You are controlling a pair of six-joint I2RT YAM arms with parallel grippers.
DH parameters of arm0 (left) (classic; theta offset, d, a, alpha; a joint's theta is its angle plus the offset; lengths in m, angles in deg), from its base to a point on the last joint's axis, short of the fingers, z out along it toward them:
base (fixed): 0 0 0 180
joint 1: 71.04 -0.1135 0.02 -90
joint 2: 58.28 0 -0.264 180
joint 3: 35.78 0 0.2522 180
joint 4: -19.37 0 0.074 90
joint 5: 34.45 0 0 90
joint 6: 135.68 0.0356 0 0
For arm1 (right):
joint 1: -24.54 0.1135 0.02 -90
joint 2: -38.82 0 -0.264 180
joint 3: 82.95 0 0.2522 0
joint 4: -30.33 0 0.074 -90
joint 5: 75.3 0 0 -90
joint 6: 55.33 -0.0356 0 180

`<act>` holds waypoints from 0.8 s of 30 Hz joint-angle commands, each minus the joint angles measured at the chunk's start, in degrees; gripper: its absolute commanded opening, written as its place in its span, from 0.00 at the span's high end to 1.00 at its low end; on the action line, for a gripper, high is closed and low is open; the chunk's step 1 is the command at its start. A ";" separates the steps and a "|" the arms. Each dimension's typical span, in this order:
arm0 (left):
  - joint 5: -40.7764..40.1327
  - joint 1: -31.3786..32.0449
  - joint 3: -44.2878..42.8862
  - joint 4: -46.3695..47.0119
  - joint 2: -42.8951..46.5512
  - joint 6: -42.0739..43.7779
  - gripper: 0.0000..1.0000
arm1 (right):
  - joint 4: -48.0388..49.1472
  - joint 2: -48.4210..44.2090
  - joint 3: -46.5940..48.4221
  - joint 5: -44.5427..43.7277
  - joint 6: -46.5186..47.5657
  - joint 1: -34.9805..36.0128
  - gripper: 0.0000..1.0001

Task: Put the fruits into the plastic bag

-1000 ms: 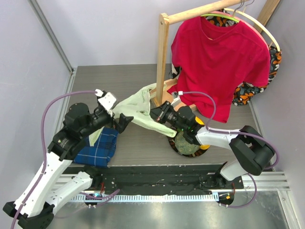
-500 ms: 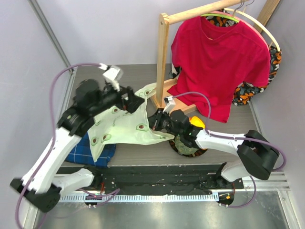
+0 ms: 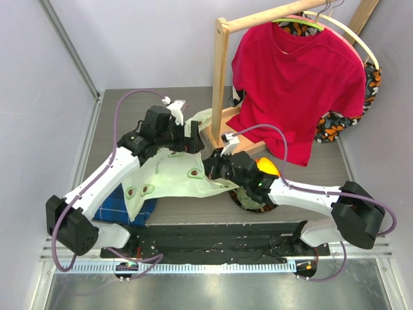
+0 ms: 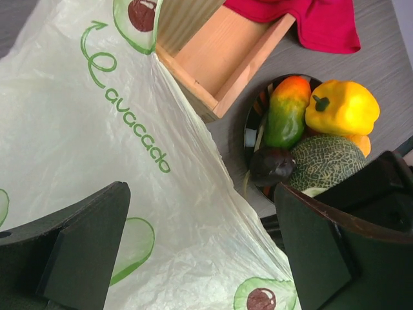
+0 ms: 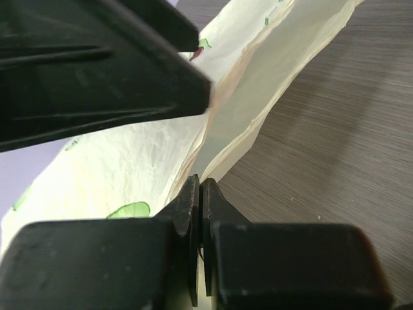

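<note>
The plastic bag (image 3: 168, 177) is held up above the table, pale green with avocado prints; it also shows in the left wrist view (image 4: 97, 142) and the right wrist view (image 5: 129, 148). My right gripper (image 3: 210, 169) is shut on the bag's right edge, jaws pressed together on the film (image 5: 200, 190). My left gripper (image 3: 191, 137) hangs open above the bag, its fingers (image 4: 84, 252) wide apart and empty. The fruits sit on a dark plate (image 4: 251, 132): netted melon (image 4: 326, 161), yellow pepper (image 4: 342, 106), a green-orange piece (image 4: 284, 113), a dark purple piece (image 4: 271, 165). My right arm covers most of them from above.
A wooden clothes rack (image 3: 221, 77) stands behind the bag, its base (image 4: 219, 58) next to the plate. A red shirt (image 3: 297, 84) hangs from it. A blue plaid cloth (image 3: 122, 205) lies under the bag's left corner near the front edge.
My left arm swung down and to the right, from beside the plaid cloth to above the bag near the rack. The bag was pulled open and spread leftward. My right gripper kept its hold.
</note>
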 commanded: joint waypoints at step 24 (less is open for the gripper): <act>9.83 -0.79 1.82 0.14 1.51 -1.03 0.85 | -11.54 -4.57 3.93 -16.91 5.00 1.63 0.99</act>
